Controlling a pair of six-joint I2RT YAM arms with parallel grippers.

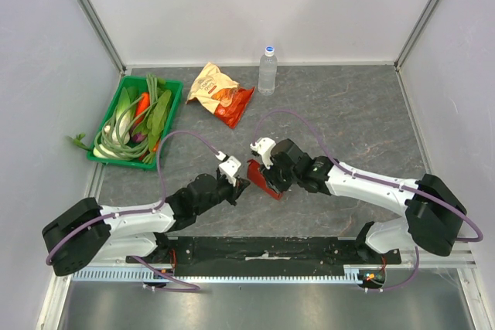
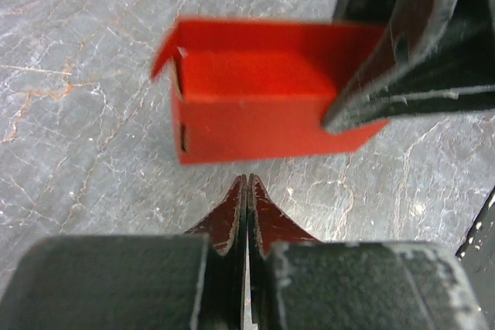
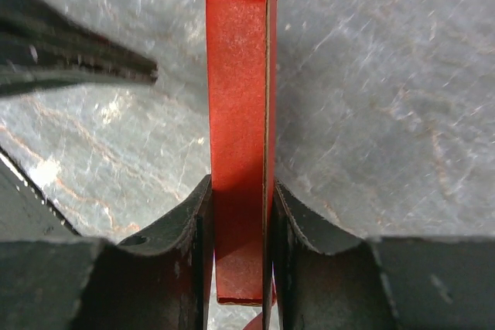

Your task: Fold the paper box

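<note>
The paper box [image 1: 264, 178] is a bright red folded rectangle held up off the grey table, between the two arms. My right gripper [image 1: 270, 175] is shut on the paper box [image 3: 238, 106], one finger pressed against each broad face. In the left wrist view the paper box [image 2: 255, 102] lies just ahead of my left gripper [image 2: 247, 185]. That gripper is shut with nothing between its red-stained tips, a small gap short of the box's near face. A flap stands open at the box's left end. My left gripper [image 1: 242, 185] sits to the left of the box.
At the back left stands a green tray [image 1: 172, 117] of vegetables. An orange-and-red snack bag [image 1: 220, 94] and a water bottle [image 1: 267, 69] are at the back centre. White walls enclose the table on three sides.
</note>
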